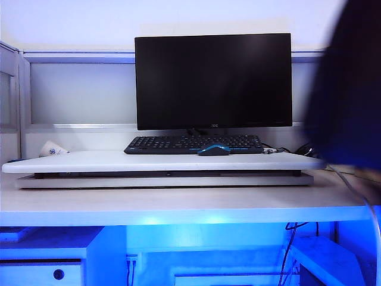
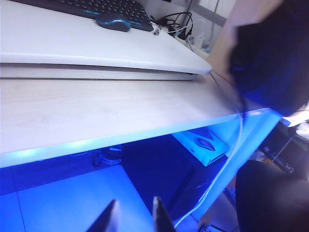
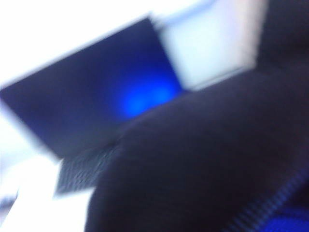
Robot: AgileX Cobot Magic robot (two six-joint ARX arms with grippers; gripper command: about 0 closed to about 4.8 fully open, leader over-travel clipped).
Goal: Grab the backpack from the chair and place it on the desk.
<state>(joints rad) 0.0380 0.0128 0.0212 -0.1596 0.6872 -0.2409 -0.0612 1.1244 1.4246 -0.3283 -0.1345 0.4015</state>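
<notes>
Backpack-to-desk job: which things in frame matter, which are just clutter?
Job:
- backpack, dark blurred mass above the desk's right end
- desk
- right gripper, fingers hidden behind the backpack
- left gripper, low below the desk edge, fingers apart, holding nothing

Clutter:
- monitor
- keyboard
- mouse
- riser board
- cables

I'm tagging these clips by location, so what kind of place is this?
Most likely an office workstation: a monitor, keyboard and mouse sit on a white desk backed by partition panels.

exterior view faces the desk (image 1: pixel 178 205) head-on; wrist views angle across it.
</notes>
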